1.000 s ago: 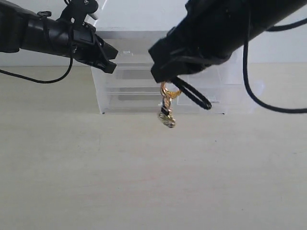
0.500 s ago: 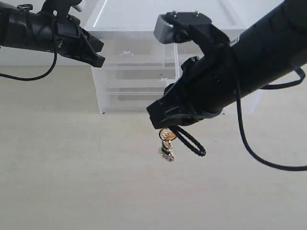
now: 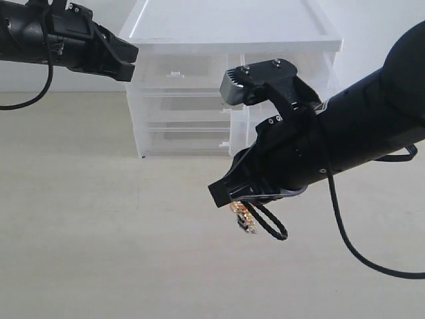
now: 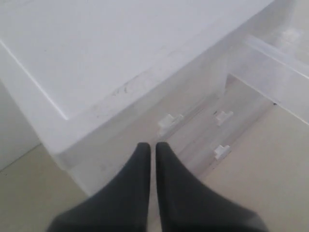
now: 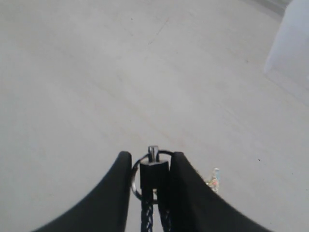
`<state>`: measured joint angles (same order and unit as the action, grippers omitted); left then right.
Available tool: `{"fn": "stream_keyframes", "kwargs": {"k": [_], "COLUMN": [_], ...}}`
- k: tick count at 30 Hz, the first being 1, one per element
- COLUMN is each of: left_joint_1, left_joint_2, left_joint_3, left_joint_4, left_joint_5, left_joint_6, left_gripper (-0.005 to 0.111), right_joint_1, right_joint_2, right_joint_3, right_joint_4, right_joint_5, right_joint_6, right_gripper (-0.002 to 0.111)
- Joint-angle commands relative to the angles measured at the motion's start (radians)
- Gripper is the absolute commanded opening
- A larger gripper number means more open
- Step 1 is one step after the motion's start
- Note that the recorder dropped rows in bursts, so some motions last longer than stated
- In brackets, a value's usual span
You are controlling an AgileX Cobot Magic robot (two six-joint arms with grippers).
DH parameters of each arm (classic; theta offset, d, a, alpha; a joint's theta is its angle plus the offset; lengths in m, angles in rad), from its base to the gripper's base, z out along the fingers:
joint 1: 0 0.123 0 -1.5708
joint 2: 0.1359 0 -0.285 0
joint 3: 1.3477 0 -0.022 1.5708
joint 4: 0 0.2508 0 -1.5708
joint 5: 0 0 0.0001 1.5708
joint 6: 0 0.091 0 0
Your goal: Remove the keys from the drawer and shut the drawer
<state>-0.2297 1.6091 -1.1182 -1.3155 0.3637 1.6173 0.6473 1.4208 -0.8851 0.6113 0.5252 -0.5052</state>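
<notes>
A: Where are the keys (image 3: 244, 214)?

B: Out of the drawer (image 4: 280, 77). The right gripper (image 5: 150, 157) is clamped on the clasp end, and the gold rings and black cord (image 3: 273, 229) dangle beneath it, clear of the table (image 3: 99, 252) and out in front of the cabinet (image 3: 226, 26).

A: So which way do they go?

B: Straight down, I'd say. Bare tabletop lies right under them, with nothing nearby to snag. The bunch hangs with its long axis roughly vertical, so the charm end should touch first.

A: And the drawer?

B: It stands pulled out on the cabinet's right side at the top; the left wrist view shows its clear walls jutting forward. It slides front to back, so closing it needs a push straight into the cabinet.

A: Which arm is nearer?

B: The right one; its body passes just in front of that drawer. The left gripper (image 4: 152, 145) hovers off the cabinet's upper left corner, fingers together, holding nothing.
</notes>
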Motion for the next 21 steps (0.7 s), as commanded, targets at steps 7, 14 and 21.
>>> {"fn": "stream_keyframes", "kwargs": {"k": [7, 14, 21], "left_joint_1": [0.0, 0.0, 0.0], "left_joint_2": [-0.044, -0.044, -0.044], "left_joint_3": [0.049, 0.049, 0.049], "left_joint_4": [-0.004, -0.004, 0.078], "left_joint_5": [0.04, 0.087, 0.117], "left_joint_6": [-0.036, -0.041, -0.088], "left_gripper": [0.004, 0.004, 0.004], "right_joint_1": [0.003, 0.003, 0.003], "right_joint_2": [0.0, 0.0, 0.0], "right_joint_3": [0.003, 0.003, 0.003], "right_joint_4": [0.006, 0.006, 0.006], "right_joint_5": [-0.045, -0.071, -0.083], "right_joint_6": [-0.016, -0.003, -0.003], "right_gripper": [0.026, 0.047, 0.047]}}
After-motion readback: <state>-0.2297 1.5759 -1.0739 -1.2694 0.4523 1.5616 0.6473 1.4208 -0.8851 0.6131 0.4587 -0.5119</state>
